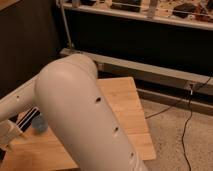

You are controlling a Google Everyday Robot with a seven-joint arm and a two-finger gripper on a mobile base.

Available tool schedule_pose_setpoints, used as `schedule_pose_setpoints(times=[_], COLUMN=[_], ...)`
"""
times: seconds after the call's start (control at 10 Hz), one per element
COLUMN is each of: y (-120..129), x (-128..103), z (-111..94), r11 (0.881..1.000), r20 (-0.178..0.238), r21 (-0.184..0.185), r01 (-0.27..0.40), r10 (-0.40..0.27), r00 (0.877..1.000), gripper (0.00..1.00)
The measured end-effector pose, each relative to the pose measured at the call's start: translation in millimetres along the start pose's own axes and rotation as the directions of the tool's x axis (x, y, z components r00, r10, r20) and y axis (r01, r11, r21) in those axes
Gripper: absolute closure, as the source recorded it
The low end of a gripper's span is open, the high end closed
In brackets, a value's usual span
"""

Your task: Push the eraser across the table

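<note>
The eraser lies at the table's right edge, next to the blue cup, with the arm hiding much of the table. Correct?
Wrong side: the camera view shows the eraser at the left of the table, not its right edge. It is next to the blue cup, the arm hides much of the table, and the gripper sits low at the left, close by.
</note>
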Motion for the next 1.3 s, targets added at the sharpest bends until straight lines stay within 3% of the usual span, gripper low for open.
schedule_pose_setpoints(times=[0.2, 0.4, 0.7, 0.9, 1.1, 1.3], y=[31.8, 59.5, 83.1, 83.9, 78.3, 68.8], x=[-12.3, -22.0, -43.4, -56.6, -67.2, -76.8], z=[10.6, 18.7, 22.6, 18.5, 17.5, 23.7], r11=[0.997, 0.992, 0.982, 0.979, 0.978, 0.981], r20=[0.000, 0.003, 0.053, 0.079, 0.089, 0.078], r21=[-0.018, -0.041, -0.086, -0.127, -0.134, -0.119], r01=[0.069, 0.123, 0.169, 0.162, 0.157, 0.152], r10=[-0.069, -0.123, -0.165, -0.153, -0.145, -0.143], r00=[0.998, 0.992, 0.985, 0.985, 0.985, 0.987], gripper=[0.86, 1.00, 1.00, 1.00, 1.00, 1.00])
